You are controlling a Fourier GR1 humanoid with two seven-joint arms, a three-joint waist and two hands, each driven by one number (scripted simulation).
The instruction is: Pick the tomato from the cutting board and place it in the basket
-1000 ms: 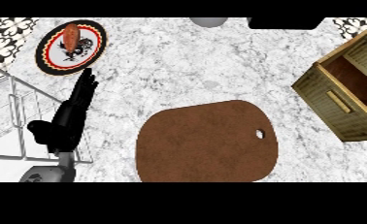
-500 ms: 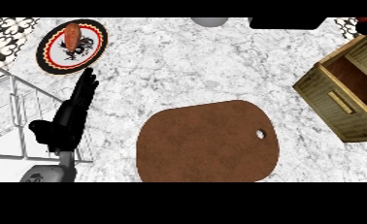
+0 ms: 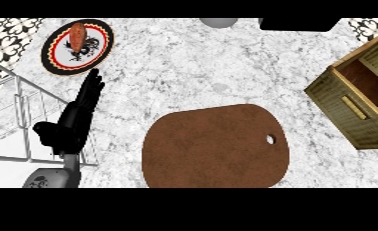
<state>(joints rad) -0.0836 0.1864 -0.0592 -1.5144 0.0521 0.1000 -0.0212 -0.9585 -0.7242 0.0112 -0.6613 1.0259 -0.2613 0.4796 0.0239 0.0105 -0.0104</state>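
Looking down at the tabletop, you see the left robot hand at the left, released. Its straight fingers point up the view, their tips just beside the lower rim of a plate, and its palm lies over a wire basket at the left edge. A reddish oblong lies on the plate, and you cannot tell whether it is the tomato; the board lies at bottom centre, with a wooden box at the right edge.
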